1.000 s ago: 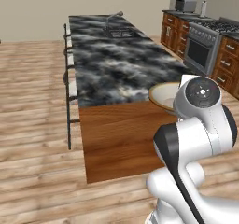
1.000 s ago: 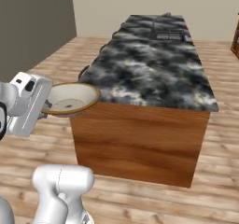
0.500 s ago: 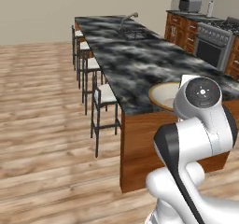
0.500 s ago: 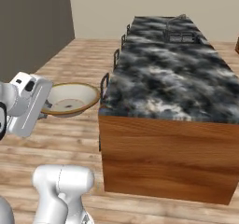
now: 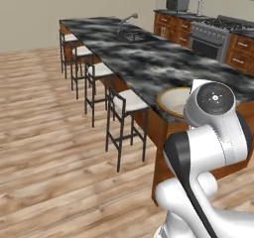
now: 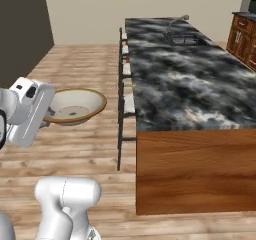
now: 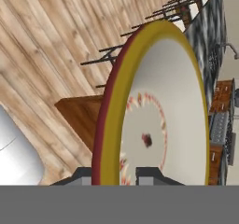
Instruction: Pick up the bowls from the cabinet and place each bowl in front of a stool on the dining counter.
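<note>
Right now the hand [image 7: 114, 175] grips a bowl [image 6: 75, 105] by its rim, one fingertip on either side of the rim at the bottom of the hand view. From the right base view the bowl hangs in the air beside the counter [image 6: 180, 79], off its near corner and over the wooden floor [image 6: 85, 64], roughly level and not touching the stone top. A row of stools [image 5: 124, 103] stands along the counter's long side, and a sink [image 5: 130, 33] is set into the top towards the counter's far end.
</note>
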You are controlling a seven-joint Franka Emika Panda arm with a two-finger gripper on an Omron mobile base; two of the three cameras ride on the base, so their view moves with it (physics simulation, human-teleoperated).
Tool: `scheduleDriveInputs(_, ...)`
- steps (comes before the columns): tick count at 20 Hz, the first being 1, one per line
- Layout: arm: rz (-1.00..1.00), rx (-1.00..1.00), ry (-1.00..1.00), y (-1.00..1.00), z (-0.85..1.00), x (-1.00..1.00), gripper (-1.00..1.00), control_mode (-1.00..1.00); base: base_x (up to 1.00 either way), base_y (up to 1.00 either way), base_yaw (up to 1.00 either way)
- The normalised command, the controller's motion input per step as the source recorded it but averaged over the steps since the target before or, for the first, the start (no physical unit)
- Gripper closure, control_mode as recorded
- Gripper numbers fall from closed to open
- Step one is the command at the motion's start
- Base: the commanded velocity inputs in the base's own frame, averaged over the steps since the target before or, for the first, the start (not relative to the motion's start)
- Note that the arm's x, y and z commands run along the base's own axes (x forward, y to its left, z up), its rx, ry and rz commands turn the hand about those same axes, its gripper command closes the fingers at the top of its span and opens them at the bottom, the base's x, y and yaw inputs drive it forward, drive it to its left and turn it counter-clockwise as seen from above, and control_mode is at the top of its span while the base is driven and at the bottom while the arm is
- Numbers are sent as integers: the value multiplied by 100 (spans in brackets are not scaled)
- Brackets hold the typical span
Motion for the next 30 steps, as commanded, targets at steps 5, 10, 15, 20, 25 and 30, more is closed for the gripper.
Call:
scheduleDriveInputs(5,0,0,0,0,0,0,100,100,45,100,-39)
scheduleDriveInputs(10,0,0,0,0,0,0,100,100,44,100,-40)
scheduleDriveInputs(15,0,0,0,0,0,0,100,100,44,100,-46)
scheduleDriveInputs(20,0,0,0,0,0,0,100,100,49,100,-52)
scheduleDriveInputs(25,0,0,0,0,0,0,100,100,31,100,-52)
scheduleDriveInputs(30,0,0,0,0,0,0,100,100,2,100,-55)
